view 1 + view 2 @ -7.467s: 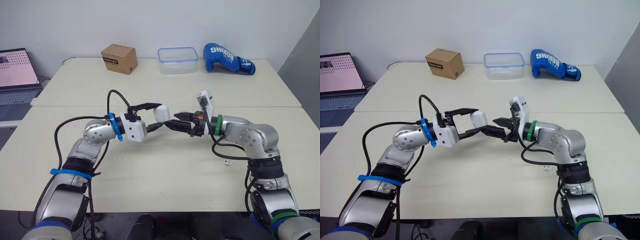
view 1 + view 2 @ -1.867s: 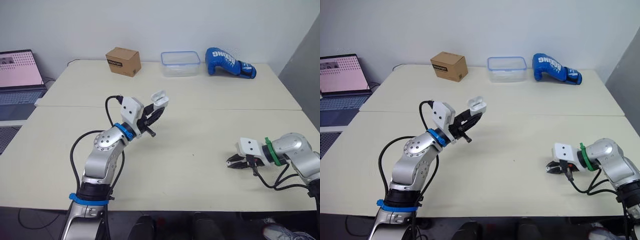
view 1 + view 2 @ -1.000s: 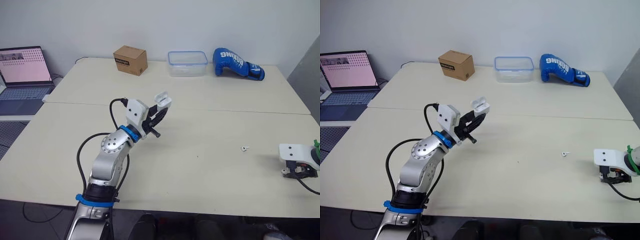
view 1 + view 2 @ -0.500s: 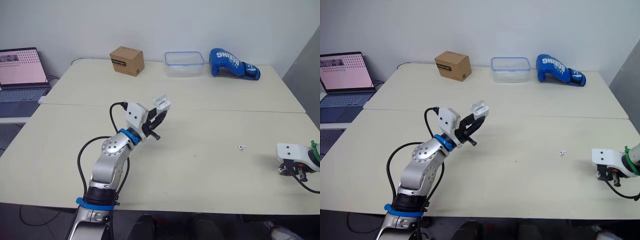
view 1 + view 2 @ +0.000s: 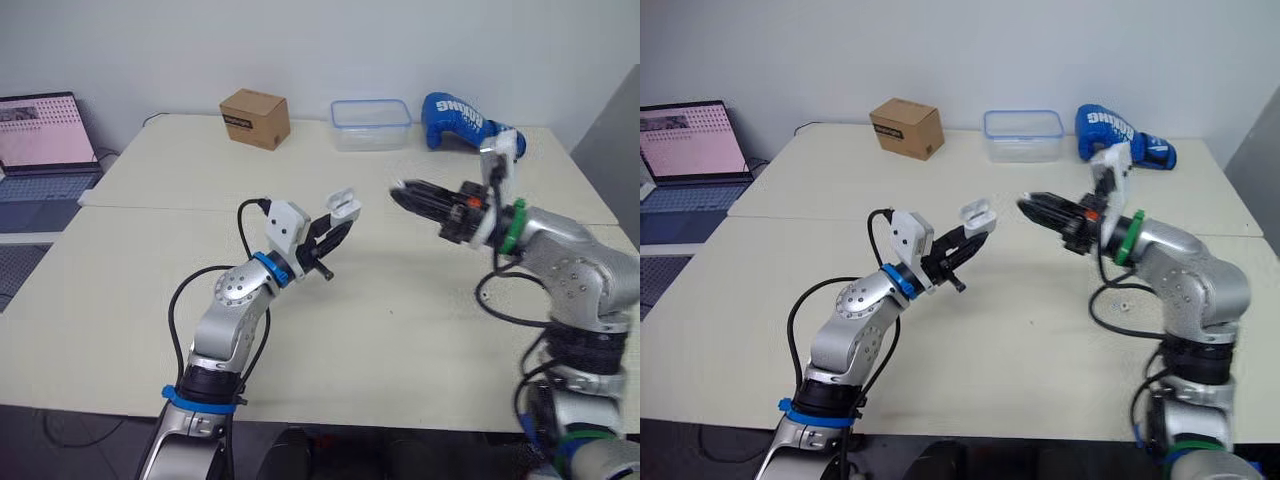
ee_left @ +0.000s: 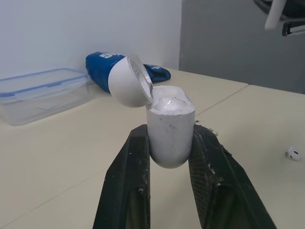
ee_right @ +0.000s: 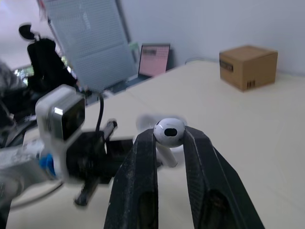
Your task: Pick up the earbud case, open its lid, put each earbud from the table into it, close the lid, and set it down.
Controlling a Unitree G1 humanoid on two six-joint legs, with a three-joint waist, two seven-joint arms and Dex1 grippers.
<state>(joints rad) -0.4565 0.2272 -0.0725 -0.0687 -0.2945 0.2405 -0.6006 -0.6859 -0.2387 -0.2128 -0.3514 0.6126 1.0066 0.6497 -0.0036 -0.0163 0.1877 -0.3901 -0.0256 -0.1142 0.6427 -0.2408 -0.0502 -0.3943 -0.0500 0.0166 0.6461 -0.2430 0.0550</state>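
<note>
The right hand (image 5: 408,192), now raised from the surface (image 5: 400,335), pinches a small white earbud (image 7: 168,131) just ahead of the left hand (image 5: 336,231), clamped on the open-lidded white plastic earbud case (image 6: 170,131); insertion looks next.

Rounded silver-grey shells, loose black cables (image 5: 173,315). On the left arm (image 5: 235,300) a blue band (image 5: 266,268) sits just behind the white camera block (image 5: 288,222); the right arm (image 5: 575,265) wears a green band (image 5: 512,226).
</note>
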